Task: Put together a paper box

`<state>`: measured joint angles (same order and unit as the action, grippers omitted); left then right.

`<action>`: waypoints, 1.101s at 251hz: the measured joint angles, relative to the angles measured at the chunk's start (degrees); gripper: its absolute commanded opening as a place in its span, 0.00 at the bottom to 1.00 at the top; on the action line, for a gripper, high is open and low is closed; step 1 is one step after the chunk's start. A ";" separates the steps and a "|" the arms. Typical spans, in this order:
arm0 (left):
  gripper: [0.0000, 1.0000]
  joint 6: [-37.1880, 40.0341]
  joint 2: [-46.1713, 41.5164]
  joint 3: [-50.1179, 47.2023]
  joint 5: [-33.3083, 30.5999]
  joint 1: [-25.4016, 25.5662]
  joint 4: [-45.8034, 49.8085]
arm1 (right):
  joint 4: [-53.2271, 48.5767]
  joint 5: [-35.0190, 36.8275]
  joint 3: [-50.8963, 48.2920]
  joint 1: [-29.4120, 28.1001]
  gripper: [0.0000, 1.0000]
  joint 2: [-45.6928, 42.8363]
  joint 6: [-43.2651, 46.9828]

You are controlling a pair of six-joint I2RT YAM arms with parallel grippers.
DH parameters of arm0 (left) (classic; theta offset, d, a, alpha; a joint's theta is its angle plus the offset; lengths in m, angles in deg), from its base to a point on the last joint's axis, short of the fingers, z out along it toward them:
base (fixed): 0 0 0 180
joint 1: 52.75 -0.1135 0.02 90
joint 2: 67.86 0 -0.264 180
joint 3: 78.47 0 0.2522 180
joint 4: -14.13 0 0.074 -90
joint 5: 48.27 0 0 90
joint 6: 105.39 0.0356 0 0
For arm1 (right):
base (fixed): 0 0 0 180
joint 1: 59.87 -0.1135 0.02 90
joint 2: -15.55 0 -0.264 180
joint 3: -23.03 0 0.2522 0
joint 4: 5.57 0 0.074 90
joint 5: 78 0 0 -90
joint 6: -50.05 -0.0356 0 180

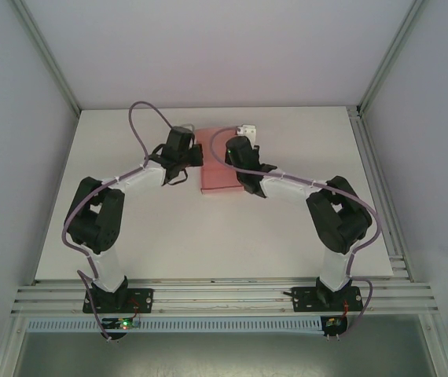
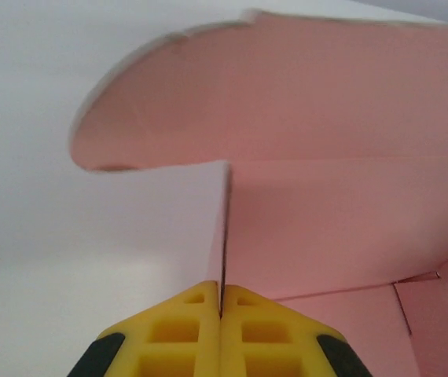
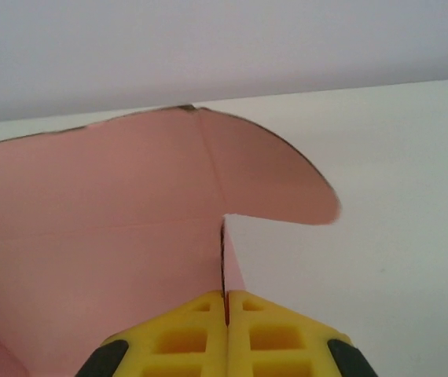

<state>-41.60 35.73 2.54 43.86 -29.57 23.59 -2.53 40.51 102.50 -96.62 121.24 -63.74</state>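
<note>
Matt, smooth pink card — paper box (image 1: 214, 174)

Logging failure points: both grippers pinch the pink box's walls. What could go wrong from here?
1. The left gripper and right gripper each pinch a thin wall of the paper box; uneven pulling might crease or tear it.
2. Each grip looks shallow, so card could slip out.

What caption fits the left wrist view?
Left gripper shut on an upright wall of the partly folded pink paper box.

Black-white arms (image 1: 98, 220), purple cables (image 1: 131, 118), yellow hands (image 2: 221, 302)
</note>
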 measured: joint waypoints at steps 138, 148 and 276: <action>0.09 6.73 -7.37 -24.41 1.95 3.02 -28.94 | 31.21 -4.55 -25.22 -1.88 0.03 -4.72 7.58; 0.13 6.78 -8.00 -25.24 2.19 3.04 -29.20 | 31.85 -3.98 -25.99 -2.51 0.02 -5.09 7.76; 1.00 4.11 -25.49 -27.19 3.82 5.01 -13.09 | 36.00 -2.36 -32.35 -7.91 0.00 -8.96 10.73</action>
<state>-37.49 10.25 -24.65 47.69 -24.57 10.50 33.47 38.15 70.16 -104.53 112.28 -53.01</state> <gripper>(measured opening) 0.973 0.051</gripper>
